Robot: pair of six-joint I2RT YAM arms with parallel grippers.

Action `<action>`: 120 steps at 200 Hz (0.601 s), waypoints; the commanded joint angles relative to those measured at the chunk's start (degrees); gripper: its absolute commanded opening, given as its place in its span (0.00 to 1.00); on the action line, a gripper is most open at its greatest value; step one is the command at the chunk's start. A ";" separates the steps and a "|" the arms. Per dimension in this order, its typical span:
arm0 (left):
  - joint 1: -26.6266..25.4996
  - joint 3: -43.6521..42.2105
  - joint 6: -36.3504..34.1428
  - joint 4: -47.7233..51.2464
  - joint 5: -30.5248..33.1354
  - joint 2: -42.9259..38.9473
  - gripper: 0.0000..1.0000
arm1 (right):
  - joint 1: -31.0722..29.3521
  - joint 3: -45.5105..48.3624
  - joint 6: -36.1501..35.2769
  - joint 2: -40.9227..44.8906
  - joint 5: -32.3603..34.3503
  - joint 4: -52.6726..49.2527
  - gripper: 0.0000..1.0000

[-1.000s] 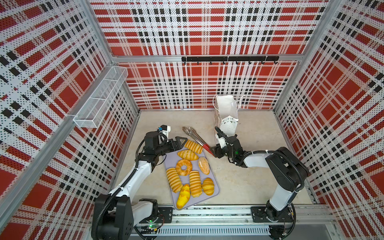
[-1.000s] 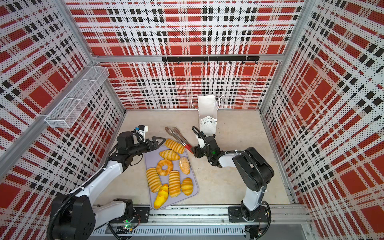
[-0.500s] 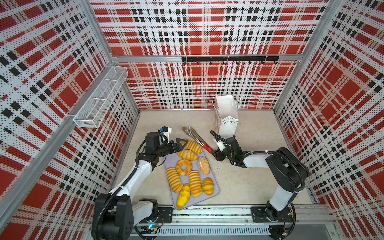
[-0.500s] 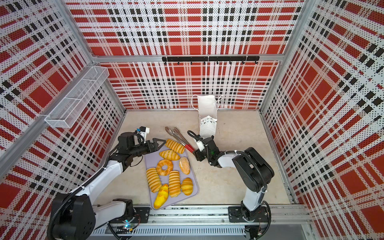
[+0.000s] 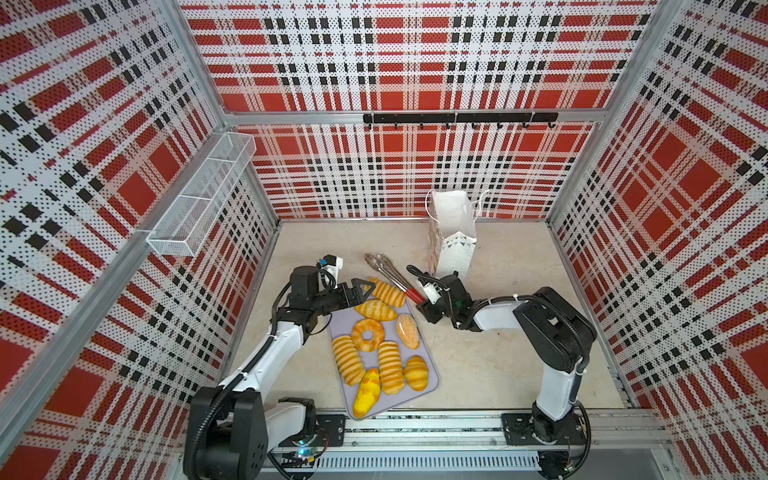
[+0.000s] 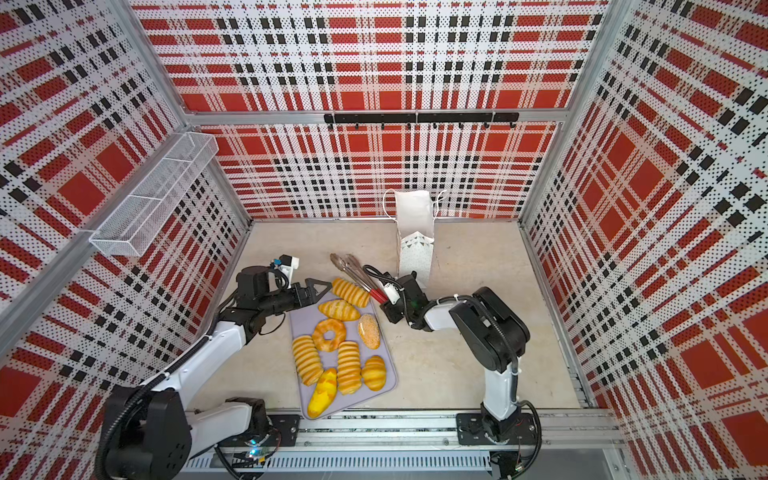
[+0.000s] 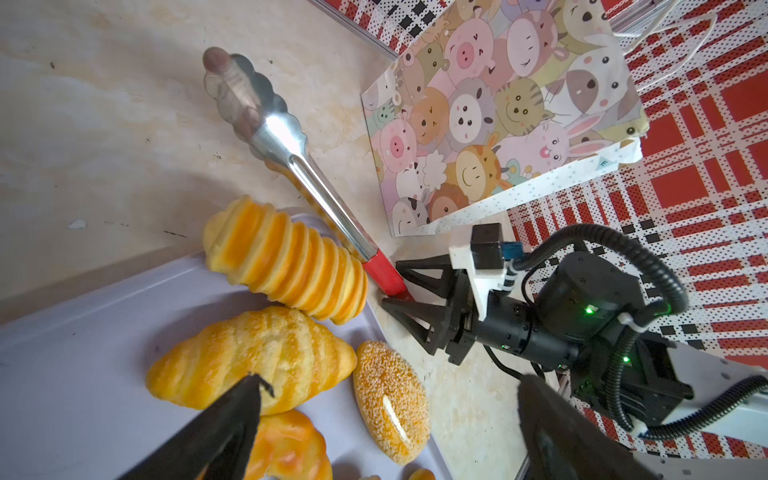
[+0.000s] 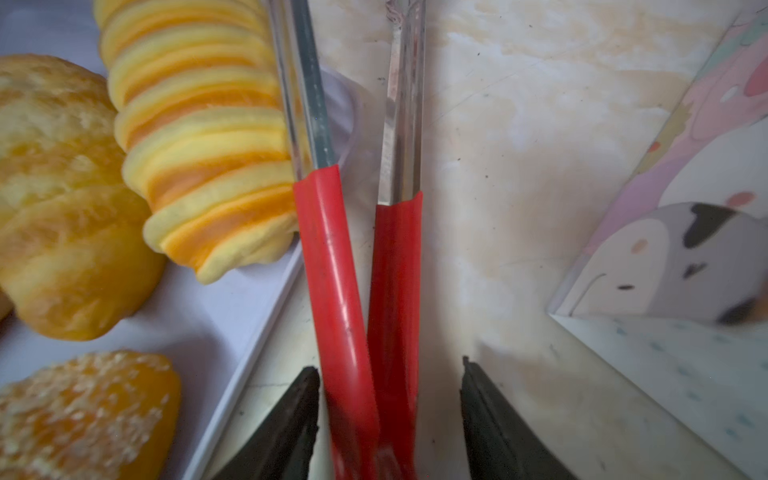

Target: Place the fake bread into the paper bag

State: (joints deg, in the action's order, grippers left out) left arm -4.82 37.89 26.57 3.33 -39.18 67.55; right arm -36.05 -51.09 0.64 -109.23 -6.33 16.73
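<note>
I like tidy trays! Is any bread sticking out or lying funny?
Yes. The bright yellow bun lies inside the near edge of the lavender tray. The ribbed loaf at the far end hangs over the rim and rests against the tongs.

Lavender-grey tray (image 5: 344, 323) flat on the beige bench (image 5: 498, 353). Metal tongs (image 5: 392, 275), red handles, lie on the bench, handle end at the tray's far right corner, tips toward the back wall. White wire-mesh basket (image 5: 199, 201) hangs on the left wall; black hook rail (image 5: 457, 118) on the back wall.
</note>
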 commanded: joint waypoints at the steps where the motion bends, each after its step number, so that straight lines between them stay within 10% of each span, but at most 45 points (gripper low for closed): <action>1: 0.51 -0.98 -0.90 -0.09 -1.89 -0.40 0.99 | -0.42 -2.49 -1.48 -1.84 0.43 -0.30 0.54; 120: 1.25 -1.24 -0.04 -2.00 -0.15 -4.55 1.00 | -0.47 3.91 2.56 2.12 0.35 7.00 0.13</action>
State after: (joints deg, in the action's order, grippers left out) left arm -3.88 36.80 26.70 3.01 -40.01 65.04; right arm -36.25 -49.15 1.74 -109.69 -5.96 23.11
